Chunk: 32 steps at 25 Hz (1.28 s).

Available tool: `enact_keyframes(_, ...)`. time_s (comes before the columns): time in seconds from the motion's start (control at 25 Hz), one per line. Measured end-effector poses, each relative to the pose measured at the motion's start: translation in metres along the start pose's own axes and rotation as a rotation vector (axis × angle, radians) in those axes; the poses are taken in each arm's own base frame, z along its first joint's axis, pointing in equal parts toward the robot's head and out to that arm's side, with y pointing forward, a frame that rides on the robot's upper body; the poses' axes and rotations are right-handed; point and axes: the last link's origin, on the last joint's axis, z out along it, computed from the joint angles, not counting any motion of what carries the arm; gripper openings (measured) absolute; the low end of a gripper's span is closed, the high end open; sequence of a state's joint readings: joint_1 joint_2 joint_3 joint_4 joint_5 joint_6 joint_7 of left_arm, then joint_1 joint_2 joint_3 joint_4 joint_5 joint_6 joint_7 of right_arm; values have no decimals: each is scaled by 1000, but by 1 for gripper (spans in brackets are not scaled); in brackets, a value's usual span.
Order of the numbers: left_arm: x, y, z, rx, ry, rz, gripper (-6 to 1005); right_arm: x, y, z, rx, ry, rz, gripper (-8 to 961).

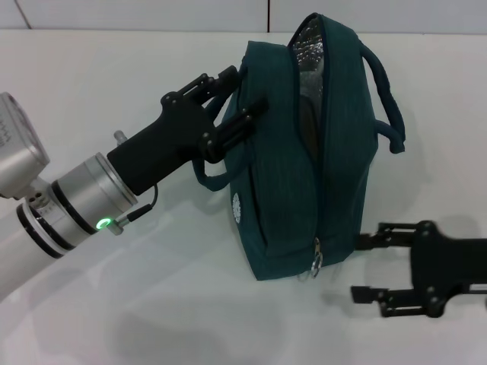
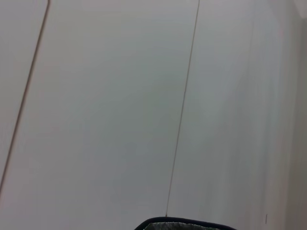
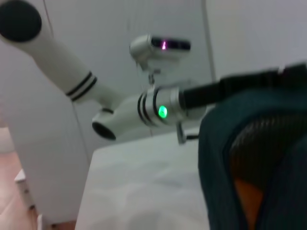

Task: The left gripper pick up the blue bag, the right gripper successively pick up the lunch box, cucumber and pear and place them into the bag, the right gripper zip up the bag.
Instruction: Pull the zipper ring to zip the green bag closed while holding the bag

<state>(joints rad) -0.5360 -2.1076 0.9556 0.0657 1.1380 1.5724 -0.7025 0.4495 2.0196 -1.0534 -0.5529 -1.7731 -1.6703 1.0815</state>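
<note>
The blue bag point(image 1: 304, 167) hangs tilted above the white table, its top gaping so the silver lining point(image 1: 308, 46) shows. My left gripper point(image 1: 237, 99) is part open around the bag's near handle point(image 1: 207, 176) at the bag's left side. The zipper pull point(image 1: 316, 261) dangles at the lower end of the zipper. Low on the right, just beside that end of the bag, my right gripper point(image 1: 359, 266) stands open and holds nothing. In the right wrist view an orange patch of the pear point(image 3: 249, 201) lies inside the bag point(image 3: 225, 158). The lunch box and cucumber are hidden.
The white table point(image 1: 152, 304) spreads under and around the bag, with a pale wall behind it. The left arm's silver wrist with its green ring light point(image 1: 103, 223) reaches in from the left. The bag's rim point(image 2: 182, 223) edges the left wrist view.
</note>
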Motion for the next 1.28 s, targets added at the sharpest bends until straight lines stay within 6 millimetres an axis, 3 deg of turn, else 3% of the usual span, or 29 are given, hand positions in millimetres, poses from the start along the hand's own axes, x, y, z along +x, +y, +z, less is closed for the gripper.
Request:
enact_keyframes(0.2, 0, 0, 0, -2, 0, -2, 625, 4, -5, 21, -24, 48, 29, 708)
enact_keyframes(0.8, 0, 1, 3, -13, -3, -2, 626, 5, -9, 54, -36, 91, 36, 708)
enact_keyframes(1.28, -1, 3, 3, -14, -5, -11, 628, 4, -1, 61, -80, 80, 36, 664)
